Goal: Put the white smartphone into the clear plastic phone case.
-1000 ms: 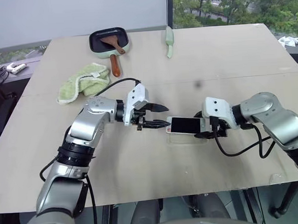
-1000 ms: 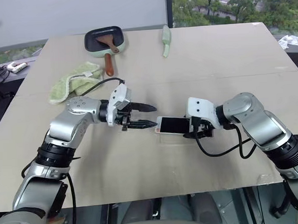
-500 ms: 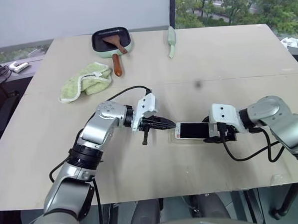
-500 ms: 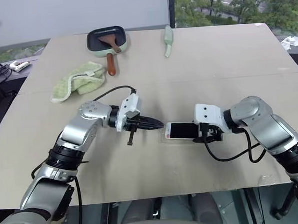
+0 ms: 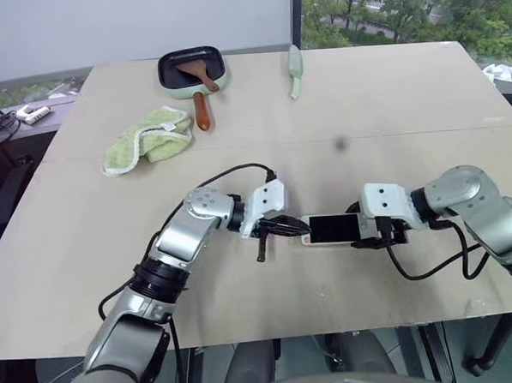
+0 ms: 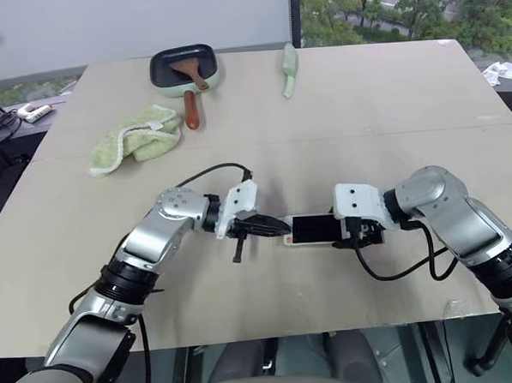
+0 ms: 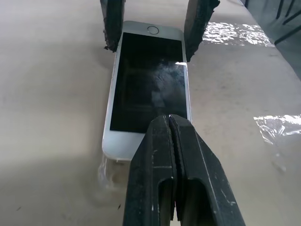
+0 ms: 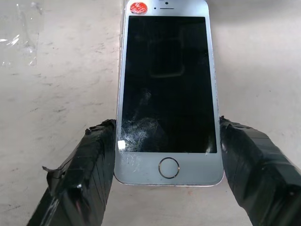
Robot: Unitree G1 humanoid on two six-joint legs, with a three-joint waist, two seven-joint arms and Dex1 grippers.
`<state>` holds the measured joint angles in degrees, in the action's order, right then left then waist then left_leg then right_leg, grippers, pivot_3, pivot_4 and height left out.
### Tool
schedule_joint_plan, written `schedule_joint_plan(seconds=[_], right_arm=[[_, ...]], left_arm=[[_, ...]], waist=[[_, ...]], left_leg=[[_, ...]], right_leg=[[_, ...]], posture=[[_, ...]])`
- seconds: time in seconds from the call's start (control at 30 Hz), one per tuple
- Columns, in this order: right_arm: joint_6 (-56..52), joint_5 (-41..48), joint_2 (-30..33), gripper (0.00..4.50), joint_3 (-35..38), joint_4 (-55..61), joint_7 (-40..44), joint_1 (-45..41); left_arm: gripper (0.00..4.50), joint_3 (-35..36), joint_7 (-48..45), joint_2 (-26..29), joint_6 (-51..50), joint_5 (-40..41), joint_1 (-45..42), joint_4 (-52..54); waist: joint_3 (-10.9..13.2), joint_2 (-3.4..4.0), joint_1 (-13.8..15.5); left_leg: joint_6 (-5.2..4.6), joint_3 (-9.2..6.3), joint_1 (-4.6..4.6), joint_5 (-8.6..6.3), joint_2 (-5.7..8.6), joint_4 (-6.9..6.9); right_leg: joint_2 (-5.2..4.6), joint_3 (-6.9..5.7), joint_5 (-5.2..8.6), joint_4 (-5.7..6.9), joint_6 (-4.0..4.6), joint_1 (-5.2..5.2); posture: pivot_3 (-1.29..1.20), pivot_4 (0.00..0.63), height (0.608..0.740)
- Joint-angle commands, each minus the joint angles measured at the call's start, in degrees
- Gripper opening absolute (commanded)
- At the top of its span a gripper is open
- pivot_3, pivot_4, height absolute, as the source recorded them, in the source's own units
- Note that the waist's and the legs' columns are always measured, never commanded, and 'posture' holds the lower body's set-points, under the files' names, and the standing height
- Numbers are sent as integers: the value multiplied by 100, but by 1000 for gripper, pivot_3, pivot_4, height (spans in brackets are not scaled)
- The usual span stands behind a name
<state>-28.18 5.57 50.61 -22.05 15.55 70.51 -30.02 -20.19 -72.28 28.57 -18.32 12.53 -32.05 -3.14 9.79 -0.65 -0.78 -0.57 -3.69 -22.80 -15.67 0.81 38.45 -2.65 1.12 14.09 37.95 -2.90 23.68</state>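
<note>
The white smartphone [image 5: 331, 229] lies screen up, level, near the middle of the table. My right gripper [image 5: 361, 229] is shut on its home-button end, one finger against each long side [image 8: 101, 155]. My left gripper [image 7: 171, 120] is shut with nothing in it. Its closed tips lie over the phone's other end, the one with a red sticker [image 8: 138, 7]; whether they touch the glass I cannot tell. The clear plastic phone case [image 7: 106, 172] shows as a faint glossy rim under that end, on the table. I cannot tell how far the phone sits in it.
A green towel [image 5: 146, 139] lies at the back left. Behind it is a dark pan with a wooden spatula [image 5: 189, 70], and a pale green utensil [image 5: 294, 69] lies at the back centre. Scraps of clear film [image 7: 277, 129] lie on the table beside the phone.
My left gripper has shut and moved down and right, bringing its tips onto the phone's free end. The right gripper has kept its hold on the phone.
</note>
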Motion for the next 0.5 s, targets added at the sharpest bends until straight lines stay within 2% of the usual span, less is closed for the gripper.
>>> schedule_joint_plan(seconds=[0.03, 0.37, 0.5], right_arm=[[179, -46, 4, 2902, 31, 39, 78, 15], [253, -89, -51, 2902, 51, 19, 93, 58], [253, -103, -74, 2902, 22, 14, 110, 67]], left_arm=[[35, -15, 30, 12, 33, -74, -34, 46], [35, -370, 44, 131, 81, -610, 34, -314], [35, -570, 252, -35, 348, -901, 17, -661]], waist=[[0, 0, -4], [-1, 0, 0], [-3, -1, 0]], left_leg=[[0, 0, 0, 0, 0, 0], [1, 0, 1, 0, 0, 1], [1, 0, 4, 0, 1, 2]], right_leg=[[0, 0, 0, 0, 0, 0], [0, 0, 0, 0, 0, -3], [0, -1, 0, 1, 0, -5]], posture=[[0, 150, 740], [0, 150, 740], [0, 150, 740]])
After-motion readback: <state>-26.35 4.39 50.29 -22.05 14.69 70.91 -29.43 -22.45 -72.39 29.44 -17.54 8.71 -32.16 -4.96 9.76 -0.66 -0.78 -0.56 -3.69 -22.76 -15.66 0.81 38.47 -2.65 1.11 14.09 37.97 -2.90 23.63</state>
